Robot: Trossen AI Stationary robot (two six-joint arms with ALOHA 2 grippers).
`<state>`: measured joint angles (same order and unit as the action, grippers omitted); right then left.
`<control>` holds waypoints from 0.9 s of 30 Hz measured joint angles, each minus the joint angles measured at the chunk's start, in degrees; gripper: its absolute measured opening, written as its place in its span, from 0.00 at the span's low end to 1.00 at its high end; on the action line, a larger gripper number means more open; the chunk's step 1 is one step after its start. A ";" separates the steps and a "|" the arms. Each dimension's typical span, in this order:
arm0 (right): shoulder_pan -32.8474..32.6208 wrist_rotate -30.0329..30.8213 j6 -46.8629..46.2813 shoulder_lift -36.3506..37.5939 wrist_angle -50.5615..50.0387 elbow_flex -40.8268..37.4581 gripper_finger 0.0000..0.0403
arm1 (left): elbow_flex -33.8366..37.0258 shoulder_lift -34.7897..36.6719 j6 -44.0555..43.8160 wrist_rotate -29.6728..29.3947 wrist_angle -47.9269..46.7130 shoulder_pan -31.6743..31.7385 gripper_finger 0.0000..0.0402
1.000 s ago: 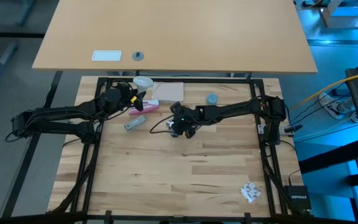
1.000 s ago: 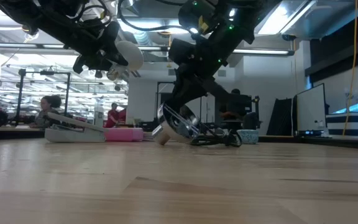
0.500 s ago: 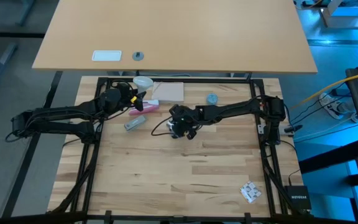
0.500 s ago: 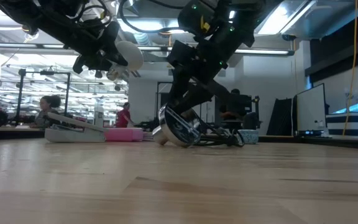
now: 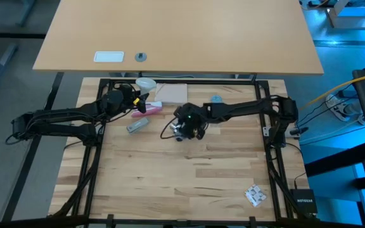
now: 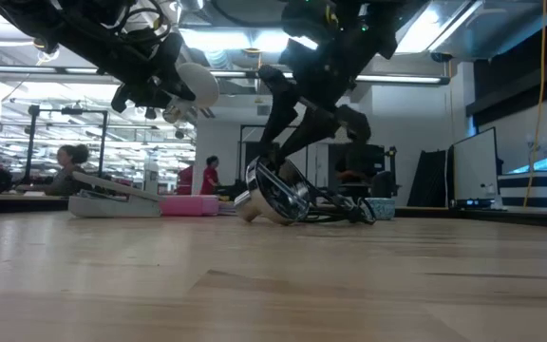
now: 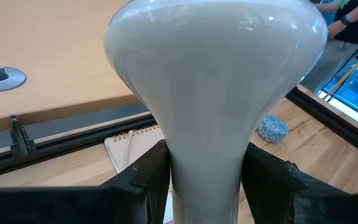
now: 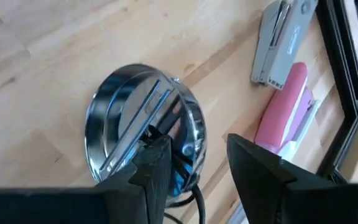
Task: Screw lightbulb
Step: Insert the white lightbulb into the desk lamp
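The white frosted lightbulb (image 5: 146, 83) (image 6: 198, 84) is up in the air over the table's far left, with my left gripper (image 7: 205, 180) (image 5: 138, 94) shut on it. The round silvery socket (image 5: 181, 130) (image 6: 278, 195) (image 8: 142, 127) lies tilted on the wood near the table's middle, and its black cord (image 5: 163, 130) trails off it. My right gripper (image 8: 194, 149) (image 6: 307, 142) is open just above the socket. One finger is over the socket's hollow and the other is outside its rim. My left gripper pinches the bulb's narrow neck (image 7: 205, 155) between its two fingers, below the globe. The fingers come nearly level from the table's left and lie along the bulb. The globe sticks out past the fingertips, clear of the table; the screw base is hidden between them. My right gripper's fingers straddle the socket's rim (image 8: 194, 134); I cannot tell whether they touch it.
A pink object (image 5: 146, 109) and a grey stapler (image 5: 137, 125) lie left of the socket. A notepad (image 5: 172, 93) and a small blue-grey cap (image 5: 216, 100) lie near the far edge. A crumpled white scrap (image 5: 255, 195) lies near right. People show in the room beyond.
My right gripper has opened at the socket, rolled about its own axis and risen a little. The socket stays tilted on the table. My left gripper holds the bulb still.
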<state>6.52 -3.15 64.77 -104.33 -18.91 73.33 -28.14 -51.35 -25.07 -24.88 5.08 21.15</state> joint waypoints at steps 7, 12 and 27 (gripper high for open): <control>2.98 -4.93 2.30 -0.38 -10.62 8.52 0.41 | 0.00 0.00 0.00 0.00 0.00 0.00 0.39; 5.48 -13.81 3.66 -0.50 -13.74 12.90 0.41 | 0.00 0.00 0.01 0.00 -0.09 0.00 0.39; 7.79 -19.53 7.75 -8.17 -20.82 14.18 0.41 | 0.00 0.00 0.01 0.00 -0.04 0.00 0.39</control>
<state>14.31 -22.68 72.52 -112.51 -39.73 87.51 -28.14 -51.35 -25.06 -24.88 5.04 21.15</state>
